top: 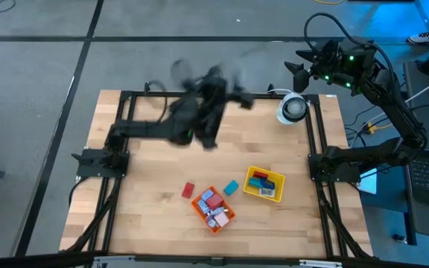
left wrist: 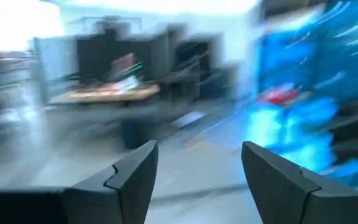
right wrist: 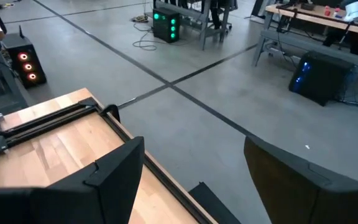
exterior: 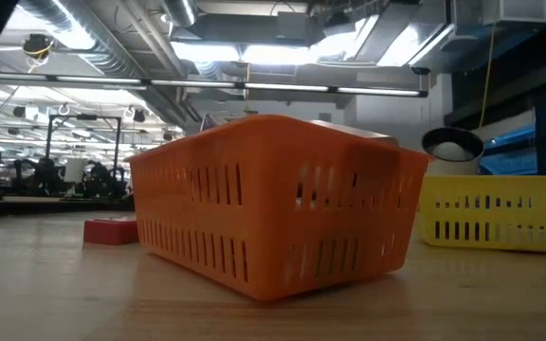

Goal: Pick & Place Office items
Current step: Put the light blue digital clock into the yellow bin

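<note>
The small blocky office items are gathered toward the near middle of the light wooden table (top: 155, 171). Several of them, in red, pink and blue, are heaped inside the orange slotted plastic basket (top: 213, 209), which sits turned at an angle to the table's edges. A few more (blue and red ones can be made out) lie inside the yellow slotted plastic basket (top: 264, 184), just to the right of the orange one and apart from it. Two pieces are left loose on the wood: a flat red block (top: 188, 190) just to the left of the orange basket, and a teal block (top: 231, 187) between the two baskets. In the low view, the orange basket (exterior: 273, 204) fills the middle, with the red block (exterior: 110, 230) lying to its left and the yellow basket (exterior: 500, 220) to its right.

The left gripper (left wrist: 197, 165) is seen raised over the far middle of the table, blurred; its fingers are parted with nothing between them. The right gripper (right wrist: 191, 162) is held past the table's far right corner, over the grey floor, its fingers spread wide and empty. A white round object (top: 292, 108) rests near that corner.
</note>
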Motion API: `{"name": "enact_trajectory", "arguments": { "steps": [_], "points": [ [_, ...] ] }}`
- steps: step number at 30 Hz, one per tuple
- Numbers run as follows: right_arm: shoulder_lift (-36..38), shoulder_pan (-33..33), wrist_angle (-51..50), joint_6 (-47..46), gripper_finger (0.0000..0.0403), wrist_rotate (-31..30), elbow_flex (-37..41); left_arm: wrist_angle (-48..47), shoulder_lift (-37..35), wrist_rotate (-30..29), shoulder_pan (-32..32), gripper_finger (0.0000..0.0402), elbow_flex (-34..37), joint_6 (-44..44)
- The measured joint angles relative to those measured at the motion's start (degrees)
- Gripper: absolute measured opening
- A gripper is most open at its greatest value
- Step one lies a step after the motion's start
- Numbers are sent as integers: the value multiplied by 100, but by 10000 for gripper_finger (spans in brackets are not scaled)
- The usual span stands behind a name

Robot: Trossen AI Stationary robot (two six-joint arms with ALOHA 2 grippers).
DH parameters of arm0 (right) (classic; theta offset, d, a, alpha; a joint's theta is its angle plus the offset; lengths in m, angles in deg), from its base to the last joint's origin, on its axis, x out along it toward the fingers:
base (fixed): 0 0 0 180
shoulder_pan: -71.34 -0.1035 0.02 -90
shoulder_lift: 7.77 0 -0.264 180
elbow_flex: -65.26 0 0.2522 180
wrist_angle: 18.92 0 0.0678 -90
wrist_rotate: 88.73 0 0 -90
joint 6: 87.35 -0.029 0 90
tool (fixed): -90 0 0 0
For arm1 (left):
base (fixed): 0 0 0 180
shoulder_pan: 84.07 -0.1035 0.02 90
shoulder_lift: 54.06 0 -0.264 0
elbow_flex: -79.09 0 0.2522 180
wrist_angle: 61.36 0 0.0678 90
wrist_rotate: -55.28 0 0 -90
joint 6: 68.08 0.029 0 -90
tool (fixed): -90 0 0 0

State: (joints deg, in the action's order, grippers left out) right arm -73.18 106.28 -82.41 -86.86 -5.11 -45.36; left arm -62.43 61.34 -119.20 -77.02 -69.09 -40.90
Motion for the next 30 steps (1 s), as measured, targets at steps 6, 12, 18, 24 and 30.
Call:
{"name": "enact_trajectory", "arguments": {
  "steps": [6, 12, 18, 24, 30],
  "points": [
    [-16, 0, 2, 148, 284, 209, 0, 2730, 33, -557, 568, 223, 204, 1262],
    [-20, -4, 1, 151, 284, 397, 0, 2542, 148, -557, 673, 207, 606, 1914],
    [-20, -5, 41, 153, 284, 518, 0, 2431, 500, -560, 327, 195, 1083, 1951],
    [-85, -4, 131, 153, 284, 599, 0, 1727, 733, -537, -255, 189, 1153, 2431],
    [-94, 1, 390, 171, 284, 762, 0, 1467, 533, 1823, -530, 188, 1110, 1555]
  ]
}}
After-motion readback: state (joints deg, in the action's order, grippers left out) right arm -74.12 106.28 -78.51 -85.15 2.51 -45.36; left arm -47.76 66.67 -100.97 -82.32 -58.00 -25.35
